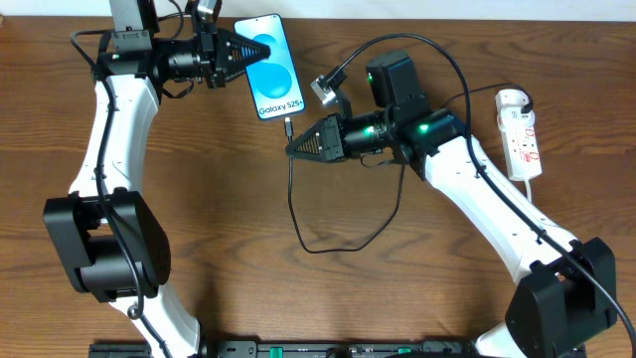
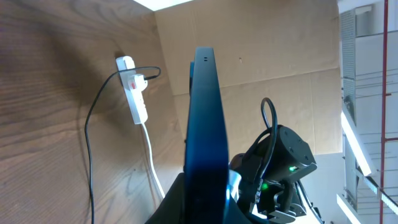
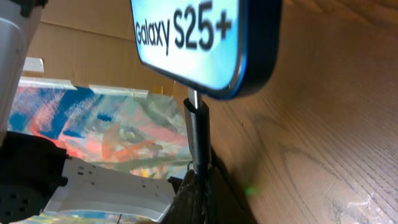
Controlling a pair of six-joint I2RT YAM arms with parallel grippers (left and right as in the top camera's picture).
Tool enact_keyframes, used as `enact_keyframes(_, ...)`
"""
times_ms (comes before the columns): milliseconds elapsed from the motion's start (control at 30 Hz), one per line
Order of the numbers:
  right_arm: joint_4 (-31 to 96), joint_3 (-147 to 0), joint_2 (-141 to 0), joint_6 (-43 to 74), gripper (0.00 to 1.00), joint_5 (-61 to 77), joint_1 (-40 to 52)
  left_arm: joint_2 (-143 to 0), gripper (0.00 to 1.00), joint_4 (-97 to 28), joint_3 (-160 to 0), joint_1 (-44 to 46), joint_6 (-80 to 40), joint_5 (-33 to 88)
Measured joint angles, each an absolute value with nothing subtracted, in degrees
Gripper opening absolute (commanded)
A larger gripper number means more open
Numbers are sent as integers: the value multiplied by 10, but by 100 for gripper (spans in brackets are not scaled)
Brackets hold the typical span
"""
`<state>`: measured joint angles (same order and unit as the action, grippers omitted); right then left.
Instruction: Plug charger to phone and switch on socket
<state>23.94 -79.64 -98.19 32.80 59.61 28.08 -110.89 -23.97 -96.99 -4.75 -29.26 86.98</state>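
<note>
Phone (image 1: 270,65) at the far middle of the table (image 1: 199,249), screen up, pinched at its left side by the left gripper (image 1: 241,55). Its long axis runs far to near, slightly slanted. The bottom edge, under the words "Galaxy S25+", points toward the robot and the right gripper (image 1: 294,149).

That gripper's fingers are pressed together on the charger (image 1: 296,214) just behind its plug (image 3: 197,124). The plug stands in line with the phone and meets its bottom edge — whether it is fully seated cannot be told.

To do this step well, the push should probably go straight along the phone's long axis, without twist, while the left gripper braces the phone against it.

Socket (image 1: 519,127) lies well apart on the right — its switch is too small to read.
</note>
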Motion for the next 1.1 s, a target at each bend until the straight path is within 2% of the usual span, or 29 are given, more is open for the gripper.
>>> enact_keyframes(700,257,-796,-982,223,1,638,281,-1109,7,-240,-970,-48,-286,871)
enact_keyframes(1100,260,-796,-1041,140,1,765,250,-1109,7,-240,-970,-48,-286,872)
